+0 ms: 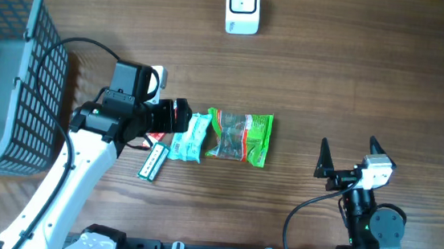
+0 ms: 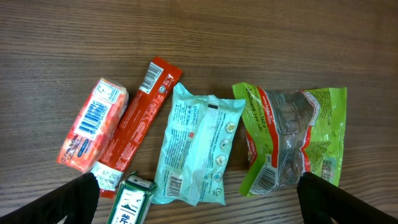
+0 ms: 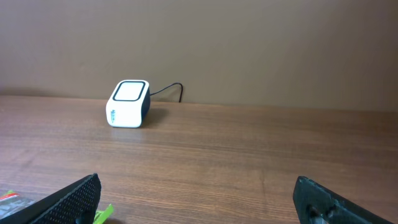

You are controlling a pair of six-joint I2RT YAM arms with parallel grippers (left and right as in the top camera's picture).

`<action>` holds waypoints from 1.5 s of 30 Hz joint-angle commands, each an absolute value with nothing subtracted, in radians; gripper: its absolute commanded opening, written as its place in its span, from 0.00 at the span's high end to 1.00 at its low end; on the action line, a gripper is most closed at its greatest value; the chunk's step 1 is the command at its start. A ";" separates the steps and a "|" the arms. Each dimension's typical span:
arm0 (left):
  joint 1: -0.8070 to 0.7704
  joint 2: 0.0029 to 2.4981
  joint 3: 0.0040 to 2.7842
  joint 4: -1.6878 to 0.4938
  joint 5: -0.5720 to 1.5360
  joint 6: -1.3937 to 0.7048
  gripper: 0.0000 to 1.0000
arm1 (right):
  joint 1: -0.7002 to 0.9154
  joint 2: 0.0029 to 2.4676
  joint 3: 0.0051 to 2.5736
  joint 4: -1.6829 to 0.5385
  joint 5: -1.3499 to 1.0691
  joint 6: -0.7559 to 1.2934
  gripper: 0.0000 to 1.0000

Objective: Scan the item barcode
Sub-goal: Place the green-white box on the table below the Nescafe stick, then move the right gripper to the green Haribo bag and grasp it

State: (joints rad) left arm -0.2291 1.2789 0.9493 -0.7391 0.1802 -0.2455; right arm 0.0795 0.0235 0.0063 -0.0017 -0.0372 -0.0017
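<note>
Several packets lie together mid-table. The left wrist view shows an orange-red packet (image 2: pixel 93 124), a red bar (image 2: pixel 143 112), a mint-green pouch (image 2: pixel 199 149), a bright green snack bag (image 2: pixel 292 140) and a small green-and-white box (image 2: pixel 132 202), most with barcodes facing up. My left gripper (image 2: pixel 205 205) hangs open above them with nothing between its fingers (image 2: pixel 68 202). From overhead it (image 1: pixel 181 118) covers the red items, beside the mint pouch (image 1: pixel 191 136) and green bag (image 1: pixel 241 136). The white scanner (image 1: pixel 242 7) stands at the far edge. My right gripper (image 1: pixel 348 156) is open and empty.
A grey mesh basket (image 1: pixel 1 73) fills the left side of the table. The scanner (image 3: pixel 129 95) has a cable running off behind it, in front of a plain wall. The green box (image 1: pixel 152 163) lies just in front of the left arm.
</note>
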 commanded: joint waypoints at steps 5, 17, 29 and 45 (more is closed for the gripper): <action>-0.232 1.277 0.963 -0.703 0.167 -0.243 0.28 | 0.077 0.021 0.006 0.001 -0.061 0.168 0.00; -0.232 1.277 0.963 -0.701 0.167 -0.244 0.00 | 0.077 0.210 0.373 -0.251 -0.212 0.288 0.00; -0.097 1.277 0.963 -0.737 0.058 -0.379 0.00 | 0.128 1.092 1.215 -0.971 -0.568 0.152 0.45; -0.091 1.277 0.963 -0.774 0.058 -0.379 0.00 | 0.624 1.935 1.167 -0.789 -0.125 0.326 0.52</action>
